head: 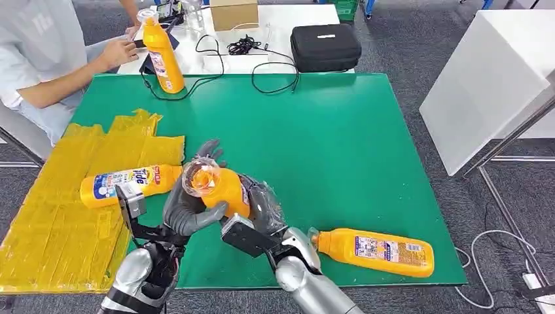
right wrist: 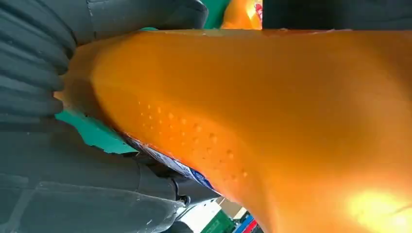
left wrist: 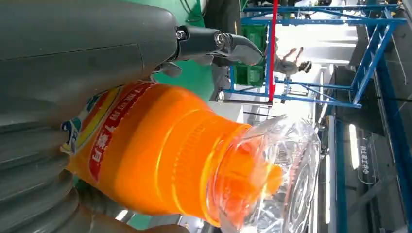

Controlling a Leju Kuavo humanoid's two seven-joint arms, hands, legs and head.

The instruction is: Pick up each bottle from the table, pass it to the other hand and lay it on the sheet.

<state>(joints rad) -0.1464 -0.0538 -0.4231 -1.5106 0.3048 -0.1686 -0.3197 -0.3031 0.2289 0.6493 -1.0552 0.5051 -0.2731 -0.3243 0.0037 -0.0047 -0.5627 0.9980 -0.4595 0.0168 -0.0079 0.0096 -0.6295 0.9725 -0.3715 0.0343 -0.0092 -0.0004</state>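
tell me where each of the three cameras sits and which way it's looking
Head view: high on the body, looking forward and down at the green table; both silver arms enter from below, left hand and right hand gripping the held bottle.
Left wrist view: behind the left hand, facing the bottle's wrapped cap end.
Right wrist view: behind the right hand, against the bottle's orange body.
All three views share that bottle.

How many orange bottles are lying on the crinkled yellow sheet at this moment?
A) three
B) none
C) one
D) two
C: one orange bottle with a blue label lies on the yellow sheet; another orange bottle lies on the green mat, one is in the robot's hands, one stands upright.
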